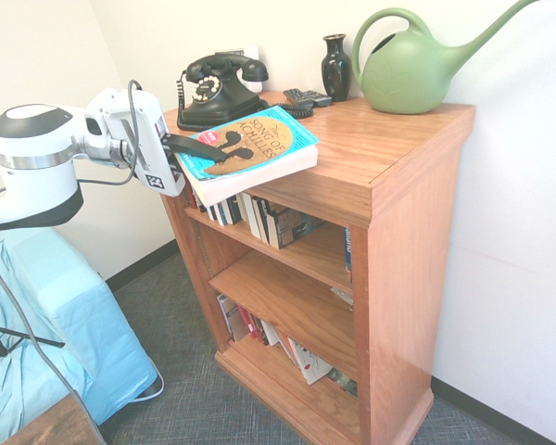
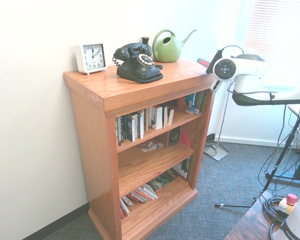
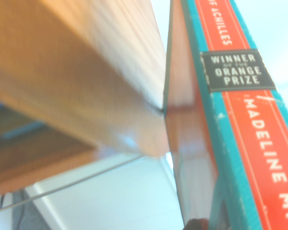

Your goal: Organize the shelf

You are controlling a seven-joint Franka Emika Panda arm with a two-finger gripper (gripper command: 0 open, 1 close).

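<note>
Hand [image 1: 196, 149] clamped on paperback "The Song of Achilles" [image 1: 250, 148], held at shelf's top edge. Wooden bookshelf [image 1: 389, 213] just below hand; tel. [image 1: 221, 91] beside it, w/ watering can [image 1: 410, 69] farther off.

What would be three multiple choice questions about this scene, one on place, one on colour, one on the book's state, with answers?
1. Where is the watering can?
A) On the bottom shelf
B) On the bookcase top
C) On the floor

2. What colour is the vase?
A) Black
B) Yellow
C) White

3. How is the Song of Achilles book?
A) Wide open
B) Standing among the shelved books
C) Closed, in the hand

B: it stands beside the vase up there.
A: its glossy body is dark.
C: its cover is shut, the fingers gripping it.
</note>
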